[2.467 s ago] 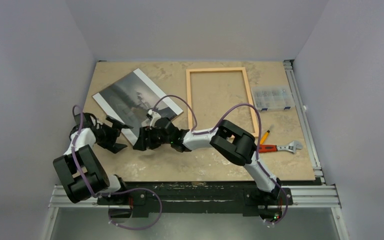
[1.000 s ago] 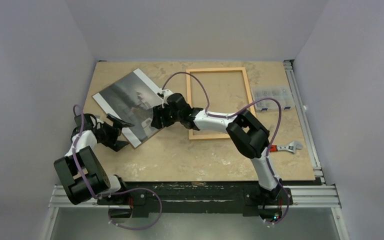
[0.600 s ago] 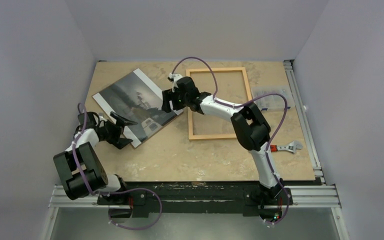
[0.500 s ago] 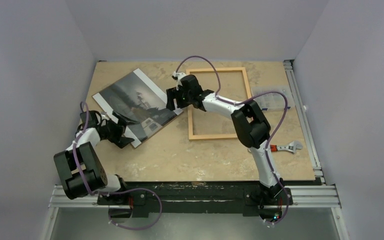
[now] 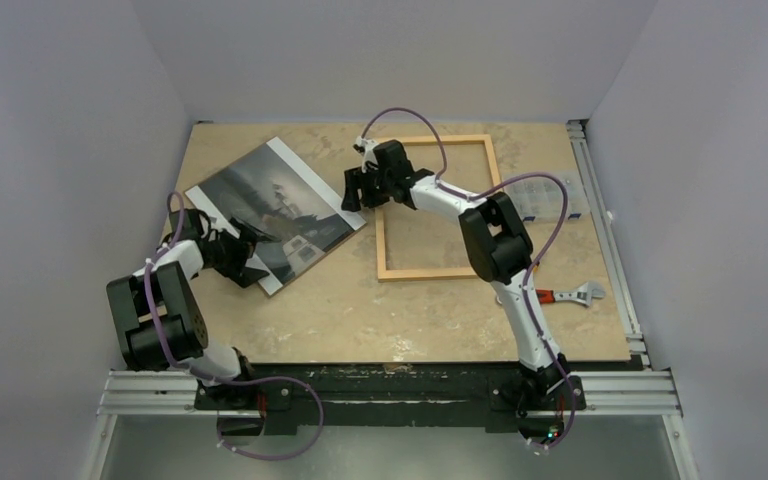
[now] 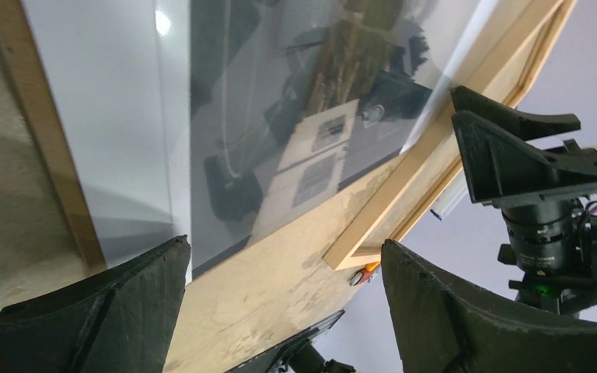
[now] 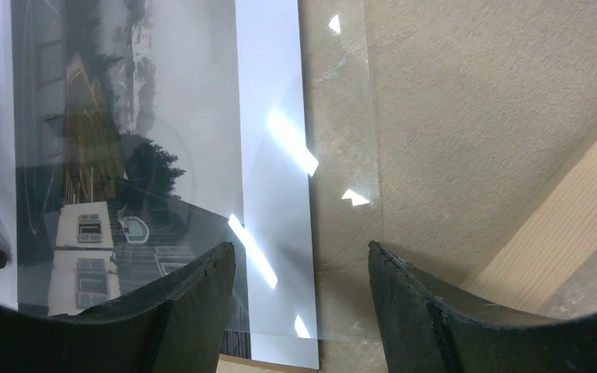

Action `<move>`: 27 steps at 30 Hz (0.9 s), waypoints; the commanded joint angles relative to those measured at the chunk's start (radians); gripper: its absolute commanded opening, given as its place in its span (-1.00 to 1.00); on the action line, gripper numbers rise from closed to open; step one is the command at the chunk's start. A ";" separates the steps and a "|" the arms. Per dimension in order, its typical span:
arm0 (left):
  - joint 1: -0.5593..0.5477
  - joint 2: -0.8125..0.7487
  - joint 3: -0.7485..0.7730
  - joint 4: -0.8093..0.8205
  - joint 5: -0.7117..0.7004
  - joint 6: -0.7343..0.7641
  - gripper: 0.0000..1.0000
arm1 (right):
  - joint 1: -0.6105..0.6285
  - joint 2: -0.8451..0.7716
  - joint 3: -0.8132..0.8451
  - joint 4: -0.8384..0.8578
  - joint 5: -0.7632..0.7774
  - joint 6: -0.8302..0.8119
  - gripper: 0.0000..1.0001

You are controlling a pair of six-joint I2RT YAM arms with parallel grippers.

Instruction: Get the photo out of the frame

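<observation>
The photo (image 5: 260,195) seemingly lay outside the frame (image 5: 443,272). The left claw (image 5: 245,254) and right claw (image 5: 352,192) gaped empty at its edges, best lifted away without dragging.

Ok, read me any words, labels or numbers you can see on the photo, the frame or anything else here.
No readable text anywhere.
The photo shows a house, no lettering.
The frame is bare wood.
Any marks on the wrench or the clear parts box are too small to read.
</observation>
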 commanded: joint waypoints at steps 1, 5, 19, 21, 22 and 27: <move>-0.001 0.019 0.016 0.019 -0.035 -0.017 0.78 | -0.008 -0.002 0.027 -0.024 -0.046 -0.009 0.28; -0.001 -0.013 0.031 -0.025 -0.061 0.010 0.78 | -0.007 -0.007 0.077 -0.104 0.016 -0.058 0.33; 0.034 -0.098 0.007 -0.076 -0.056 0.045 0.81 | 0.007 0.061 0.267 -0.220 0.012 -0.133 0.56; 0.035 -0.116 0.003 -0.079 -0.066 0.048 0.82 | 0.009 0.087 0.298 -0.237 0.019 -0.134 0.56; 0.035 -0.126 0.003 -0.086 -0.077 0.054 0.82 | 0.007 0.092 0.299 -0.230 0.022 -0.135 0.57; 0.034 -0.162 0.003 -0.116 -0.098 0.073 0.82 | 0.008 0.134 0.327 -0.225 0.032 -0.136 0.58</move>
